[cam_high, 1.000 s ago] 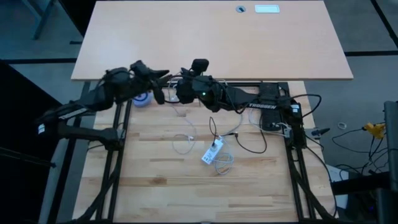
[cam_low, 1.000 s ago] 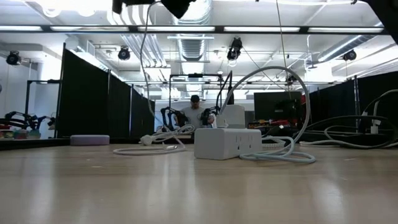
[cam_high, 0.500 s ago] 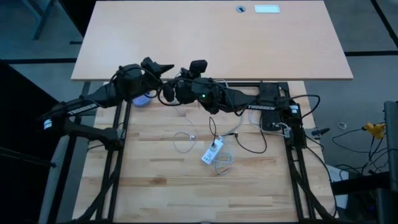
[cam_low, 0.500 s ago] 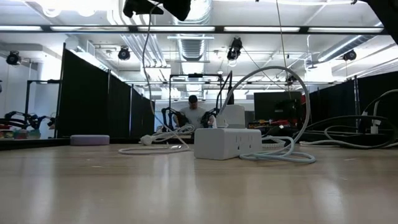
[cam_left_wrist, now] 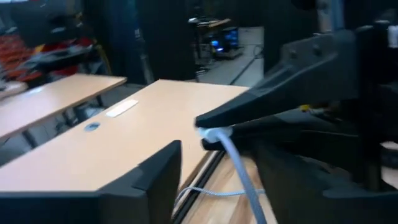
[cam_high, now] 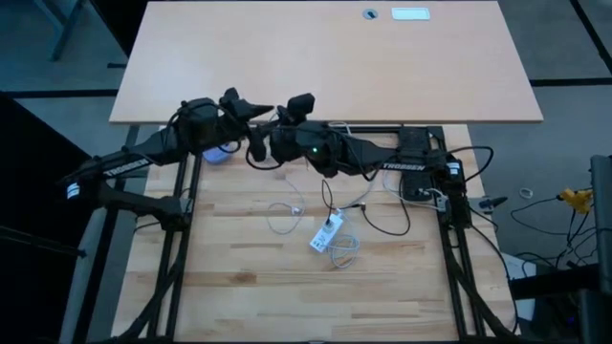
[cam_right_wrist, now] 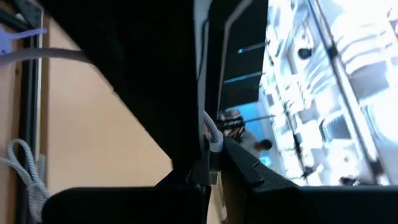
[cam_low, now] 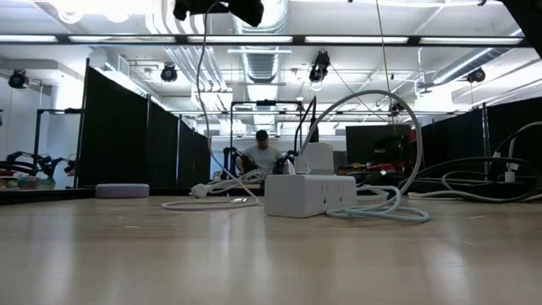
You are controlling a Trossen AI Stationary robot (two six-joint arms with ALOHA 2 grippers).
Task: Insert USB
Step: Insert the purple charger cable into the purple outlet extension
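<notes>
Both arms meet high over the table's far edge. The right gripper (cam_left_wrist: 214, 127) pinches the plug end of a white USB cable (cam_left_wrist: 239, 165), which hangs down toward the tabletop (cam_high: 229, 287). The left gripper (cam_high: 251, 113) sits just beside it, fingers spread. A white power strip (cam_low: 309, 195) lies on the wood among looped cords.

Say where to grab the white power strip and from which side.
Probably best: grip the power strip across its two long sides near mid-length, coming straight down from above. It lies flat, long and narrow, on the table, with loose cable coiled beside one end.
</notes>
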